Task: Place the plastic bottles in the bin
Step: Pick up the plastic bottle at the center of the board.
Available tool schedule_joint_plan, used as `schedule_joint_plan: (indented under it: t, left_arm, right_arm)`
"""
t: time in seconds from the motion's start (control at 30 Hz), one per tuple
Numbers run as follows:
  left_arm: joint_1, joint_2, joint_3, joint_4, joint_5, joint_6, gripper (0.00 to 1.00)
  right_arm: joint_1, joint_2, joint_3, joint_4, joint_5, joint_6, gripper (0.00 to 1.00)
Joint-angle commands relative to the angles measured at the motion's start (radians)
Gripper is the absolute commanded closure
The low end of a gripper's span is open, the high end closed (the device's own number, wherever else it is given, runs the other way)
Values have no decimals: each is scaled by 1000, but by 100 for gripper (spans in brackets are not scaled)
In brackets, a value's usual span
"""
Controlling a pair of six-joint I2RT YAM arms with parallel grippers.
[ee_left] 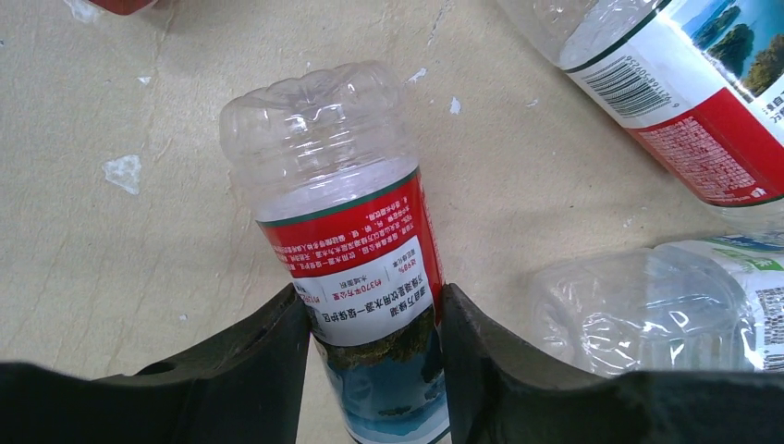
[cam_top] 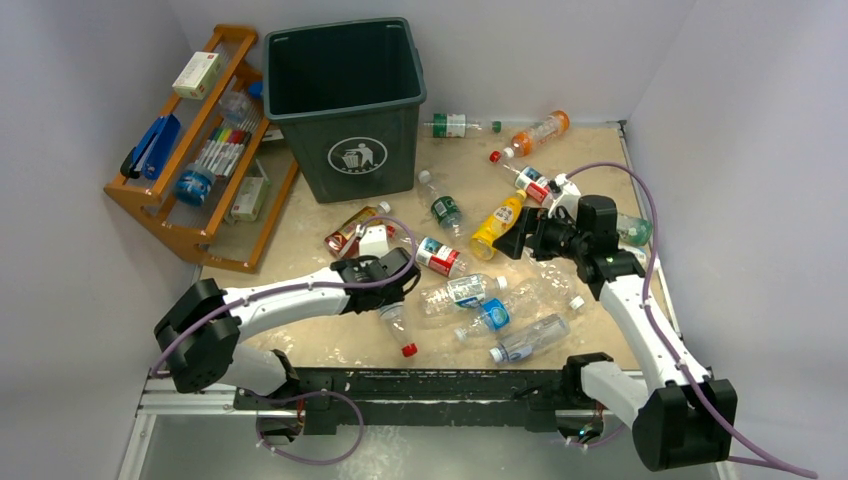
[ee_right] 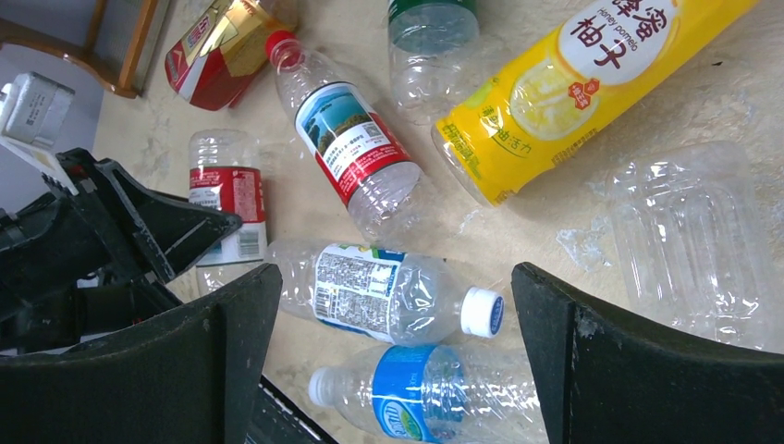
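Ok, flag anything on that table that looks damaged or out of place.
No spill shows. The plastic bottles lie scattered on their sides across the table; its surface shows chipped white patches near the red-labelled bottle in the left gripper.

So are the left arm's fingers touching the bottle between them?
Touching. The left wrist view shows both fingers pressed against the bottle on each side.
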Motion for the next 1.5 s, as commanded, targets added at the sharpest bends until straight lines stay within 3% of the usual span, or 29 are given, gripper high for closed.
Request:
schedule_joint_plan:
  t: [0.0, 0.77, 1.23, 1.47]
  left_arm:
    - [-5, -38, 69, -17, -42, 22, 63]
    - [33, -71, 646, -293, -229, 230, 64]
    - [155, 42, 1124, -329, -285, 418, 63]
    - [238, 98, 1272, -283, -288, 498, 63]
  right_arm:
    - [4, 6, -7, 46, -20, -16, 4]
    - [3, 141, 10, 134, 94, 79, 0]
    - [2, 312, 68, 212, 76, 246, 0]
    - [4, 382, 97, 216, 93, 270, 0]
